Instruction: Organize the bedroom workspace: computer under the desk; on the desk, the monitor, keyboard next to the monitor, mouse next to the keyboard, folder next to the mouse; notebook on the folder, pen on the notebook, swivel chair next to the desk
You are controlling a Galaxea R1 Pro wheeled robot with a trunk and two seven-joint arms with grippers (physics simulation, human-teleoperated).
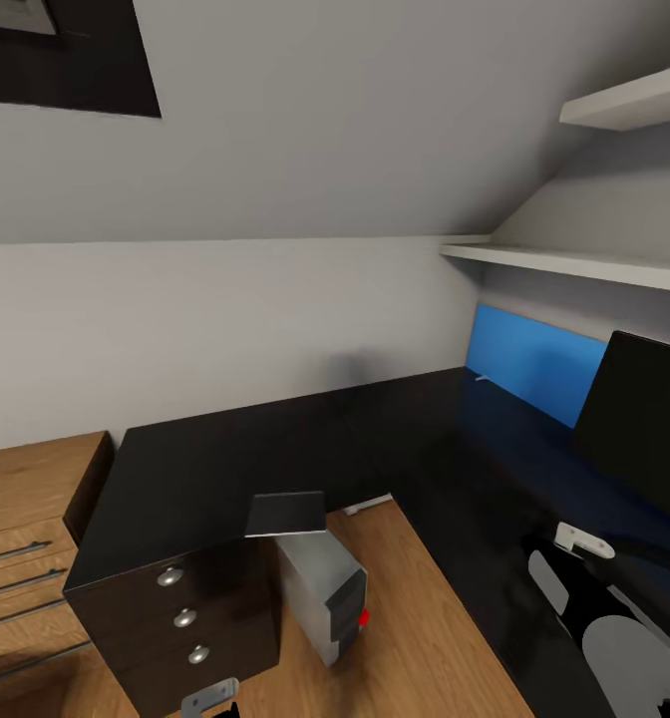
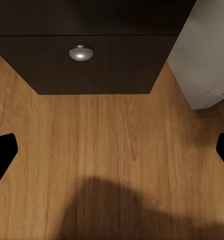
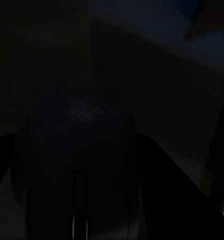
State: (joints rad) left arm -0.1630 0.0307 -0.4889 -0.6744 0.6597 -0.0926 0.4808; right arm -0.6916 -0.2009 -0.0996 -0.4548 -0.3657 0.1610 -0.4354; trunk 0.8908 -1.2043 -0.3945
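The grey computer tower (image 1: 320, 588) stands on the wood floor under the black L-shaped desk (image 1: 225, 459); its corner (image 2: 202, 65) lies beyond my left gripper. The black monitor (image 1: 639, 419) stands on the desk's right wing. My left gripper (image 2: 112, 150) hangs open and empty over the floor in front of the desk's drawers (image 2: 92, 65), and its tip shows low down as the left gripper (image 1: 215, 698). My right gripper (image 3: 112, 150) is over the dark desktop, fingers apart, with the rounded black mouse (image 3: 77, 145) between them. Keyboard, pen and chair are out of view.
A dark drawer unit with three round knobs (image 1: 183, 618) forms the desk's left end. A wooden dresser (image 1: 26, 519) stands to its left. A blue panel (image 1: 534, 359) backs the desk, and white shelves (image 1: 574, 261) hang above it. My right arm (image 1: 624, 638) lies over the desk's right wing.
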